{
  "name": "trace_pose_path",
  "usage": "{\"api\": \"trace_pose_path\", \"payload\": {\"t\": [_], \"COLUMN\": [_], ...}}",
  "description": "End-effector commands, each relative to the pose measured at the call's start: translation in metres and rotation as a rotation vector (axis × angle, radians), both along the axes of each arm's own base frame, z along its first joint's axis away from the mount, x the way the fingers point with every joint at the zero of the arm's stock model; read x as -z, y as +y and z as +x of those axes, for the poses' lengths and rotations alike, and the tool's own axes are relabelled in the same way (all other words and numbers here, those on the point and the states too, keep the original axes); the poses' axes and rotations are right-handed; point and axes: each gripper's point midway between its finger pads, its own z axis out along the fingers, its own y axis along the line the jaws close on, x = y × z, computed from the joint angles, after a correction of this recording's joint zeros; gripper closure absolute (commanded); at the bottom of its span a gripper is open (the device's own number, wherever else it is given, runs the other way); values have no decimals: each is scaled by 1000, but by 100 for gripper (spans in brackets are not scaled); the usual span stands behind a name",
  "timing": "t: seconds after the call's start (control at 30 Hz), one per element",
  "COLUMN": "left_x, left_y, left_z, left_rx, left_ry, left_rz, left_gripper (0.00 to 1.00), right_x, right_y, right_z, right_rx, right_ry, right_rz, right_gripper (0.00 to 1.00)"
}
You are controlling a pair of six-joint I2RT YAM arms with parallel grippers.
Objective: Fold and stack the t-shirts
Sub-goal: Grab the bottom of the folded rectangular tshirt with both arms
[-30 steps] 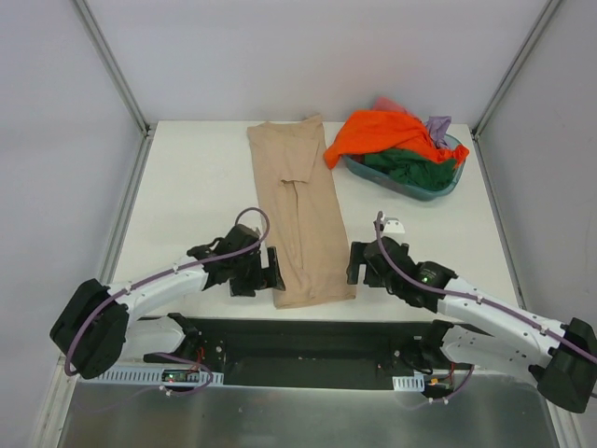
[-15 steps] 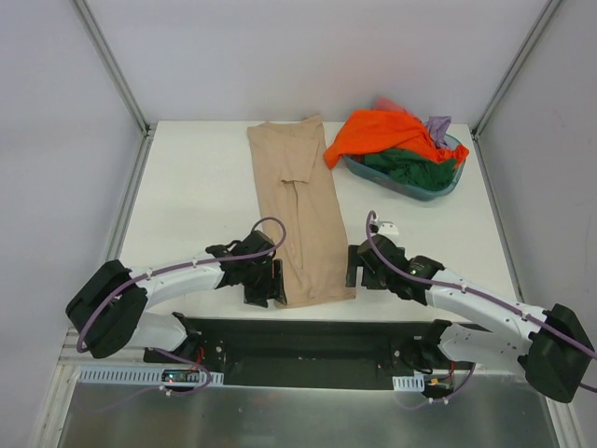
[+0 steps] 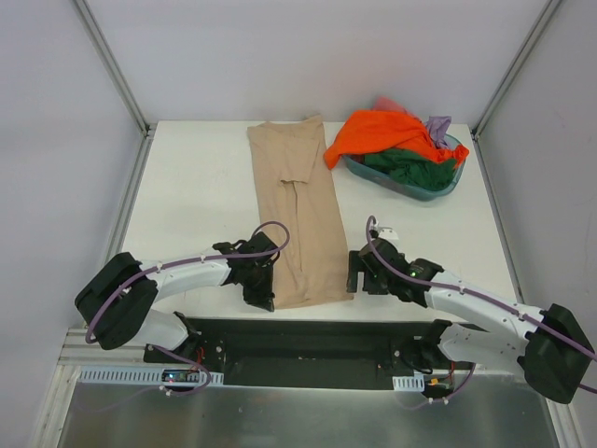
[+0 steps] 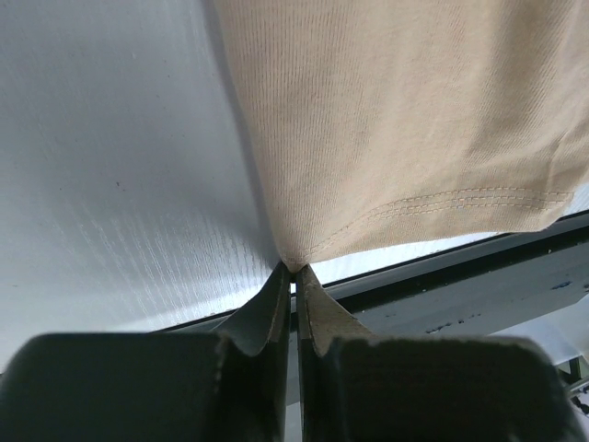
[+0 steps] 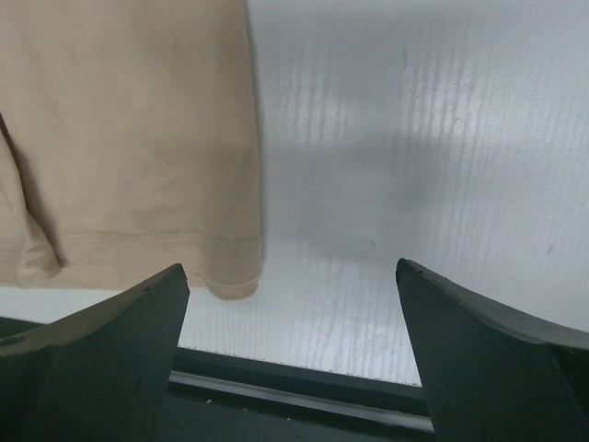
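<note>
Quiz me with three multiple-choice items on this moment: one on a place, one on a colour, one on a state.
1. Where on the table is the basin?
A. near left corner
B. far right
C. between the arm bases

2. Which colour is the shirt on top of the basin's pile?
A. orange
B. blue
C. white

3. How is the left gripper?
A. wide open over the basin
B. shut on the tan shirt's near corner
C. open, clear of all cloth

Key:
1 B: the top view shows the basin at the table's far right.
2 A: the orange shirt drapes over the others.
3 B: the left wrist view shows its fingers pinched together on the hem corner.
</note>
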Motion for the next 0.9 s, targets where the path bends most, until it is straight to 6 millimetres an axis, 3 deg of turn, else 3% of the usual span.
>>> {"api": "trace_pose_path", "payload": {"t": [0.0,0.13,0.27,0.53,0.57,0.6,0.63,0.73,0.87], "left_x": [8,7,6,7,7,8,8,9,16], "left_y": [20,18,19,20,20,21,21,23,33], "left_z": [-6,-7,-8,-7,-7,-8,-8,-11,-21], "left_rx": [10,3,4,-11,-14,-14,-14,-17,-28], "left_ry": [6,6,1,-6,-5,-2,-4,4,22], "left_rz": [101,94,90,99,100,102,103,99,117], "left_gripper": [100,100,100,100,100,100,100,100,100], "right_x": [-2,-2,9,27,30,31,33,40,37], "right_y": [24,43,35,34,33,34,32,9,-5], "right_z": [-7,-15,-16,-27,-27,-27,-28,-26,-26], "right_rx": [-81,-147,-96,-69,-62,-64,-59,14,28], "right_ry": [24,61,83,158,161,163,173,153,109], "right_rz": [115,204,170,165,163,162,153,64,37], "right_gripper": [6,15,30,49,53,66,77,97,100]}}
